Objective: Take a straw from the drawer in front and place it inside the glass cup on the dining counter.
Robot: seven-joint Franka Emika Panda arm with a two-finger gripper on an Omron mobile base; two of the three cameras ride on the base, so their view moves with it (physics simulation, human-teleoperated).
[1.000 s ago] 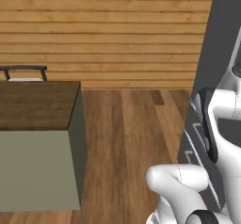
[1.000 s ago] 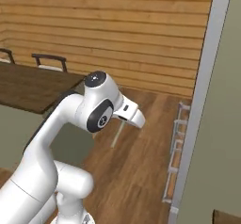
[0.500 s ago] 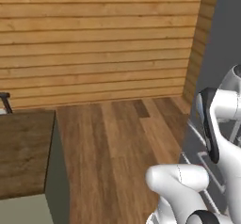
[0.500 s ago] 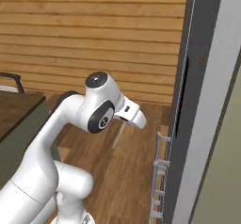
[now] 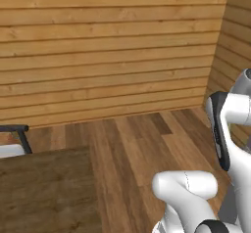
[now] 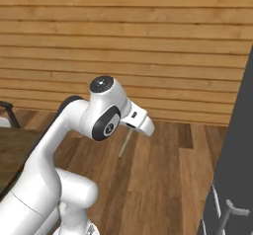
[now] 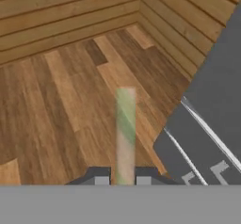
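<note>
Dark wood dining counter (image 5: 44, 193) corner at lower left with a black stool frame (image 5: 17, 131) behind it, open plank floor (image 5: 127, 144) to the wall, claw (image 7: 122, 177) clamped on the straw (image 7: 125, 133) jutting over bare floor, dark grey appliance (image 7: 212, 124) edge close at right

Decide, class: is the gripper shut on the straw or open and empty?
Shut on it. In the hand view the gripper has both fingertips close against the pale straw, which sticks out forward between them over the wood floor.
</note>
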